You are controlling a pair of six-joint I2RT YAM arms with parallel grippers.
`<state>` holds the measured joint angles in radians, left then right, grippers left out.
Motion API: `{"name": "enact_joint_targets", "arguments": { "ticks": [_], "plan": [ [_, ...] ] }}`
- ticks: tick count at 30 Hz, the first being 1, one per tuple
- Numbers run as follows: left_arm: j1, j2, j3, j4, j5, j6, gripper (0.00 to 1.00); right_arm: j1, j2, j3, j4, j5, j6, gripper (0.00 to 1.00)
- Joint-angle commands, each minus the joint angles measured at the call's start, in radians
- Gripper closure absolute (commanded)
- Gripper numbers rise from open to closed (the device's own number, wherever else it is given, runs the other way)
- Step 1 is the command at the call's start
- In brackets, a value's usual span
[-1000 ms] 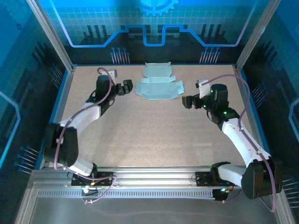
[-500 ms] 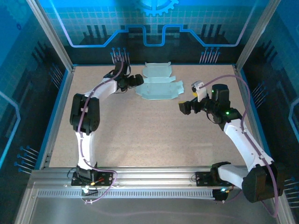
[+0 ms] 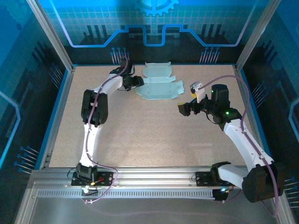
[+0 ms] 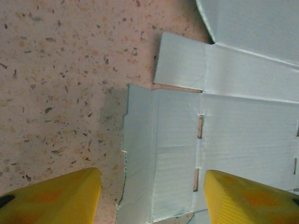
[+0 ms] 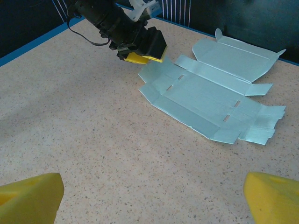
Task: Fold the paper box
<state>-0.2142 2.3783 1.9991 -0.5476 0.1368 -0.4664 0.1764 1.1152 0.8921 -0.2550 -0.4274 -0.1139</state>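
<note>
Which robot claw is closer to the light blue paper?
Left. The left gripper sits over the left edge of the paper box, one finger either side of that edge. The right gripper hangs off to its right, well apart.

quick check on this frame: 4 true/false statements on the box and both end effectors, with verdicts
1. The paper box lies flat and unfolded on the table. True.
2. The right end effector is clamped on the paper box. False: it is open, over bare table, apart from the box.
3. The left end effector is at the paper box's left edge, jaws apart and astride the edge flap. True.
4. The paper box lies close to the arm bases. False: it lies at the far side of the table.
</note>
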Motion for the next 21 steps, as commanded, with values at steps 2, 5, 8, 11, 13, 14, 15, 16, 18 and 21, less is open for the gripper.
{"name": "enact_joint_targets", "arguments": {
  "ticks": [2, 5, 8, 11, 13, 14, 15, 16, 18, 21],
  "plan": [
    [-0.002, 0.031, 0.044, -0.072, 0.031, 0.011, 0.46, 0.014, -0.009, 0.039, -0.031, -0.02, -0.017, 0.0],
    [-0.002, 0.036, 0.043, -0.075, 0.048, 0.003, 0.52, 0.013, -0.009, 0.036, -0.029, -0.017, -0.016, 0.0],
    [-0.002, 0.038, 0.042, -0.072, 0.069, -0.003, 0.58, 0.012, -0.01, 0.03, -0.021, -0.016, -0.018, 0.0],
    [-0.002, 0.038, 0.043, -0.071, 0.083, -0.003, 0.67, 0.014, -0.01, 0.03, -0.018, -0.014, -0.018, 0.0],
    [-0.002, 0.036, 0.043, -0.071, 0.086, 0.0, 0.7, 0.013, -0.012, 0.029, -0.02, -0.013, -0.018, 0.0],
    [-0.002, 0.036, 0.043, -0.073, 0.088, 0.004, 0.72, 0.013, -0.011, 0.03, -0.02, -0.012, -0.018, 0.0],
    [-0.001, 0.036, 0.044, -0.073, 0.089, 0.006, 0.74, 0.015, -0.013, 0.03, -0.02, -0.013, -0.018, 0.0],
    [-0.002, 0.035, 0.044, -0.076, 0.092, 0.007, 0.76, 0.013, -0.014, 0.03, -0.02, -0.011, -0.018, 0.0],
    [-0.002, 0.033, 0.043, -0.08, 0.101, 0.012, 0.81, 0.013, -0.015, 0.03, -0.021, -0.009, -0.016, 0.0],
    [-0.002, 0.021, 0.033, -0.084, 0.112, 0.023, 0.84, 0.013, -0.015, 0.03, -0.02, -0.005, -0.014, 0.0]
  ]
}}
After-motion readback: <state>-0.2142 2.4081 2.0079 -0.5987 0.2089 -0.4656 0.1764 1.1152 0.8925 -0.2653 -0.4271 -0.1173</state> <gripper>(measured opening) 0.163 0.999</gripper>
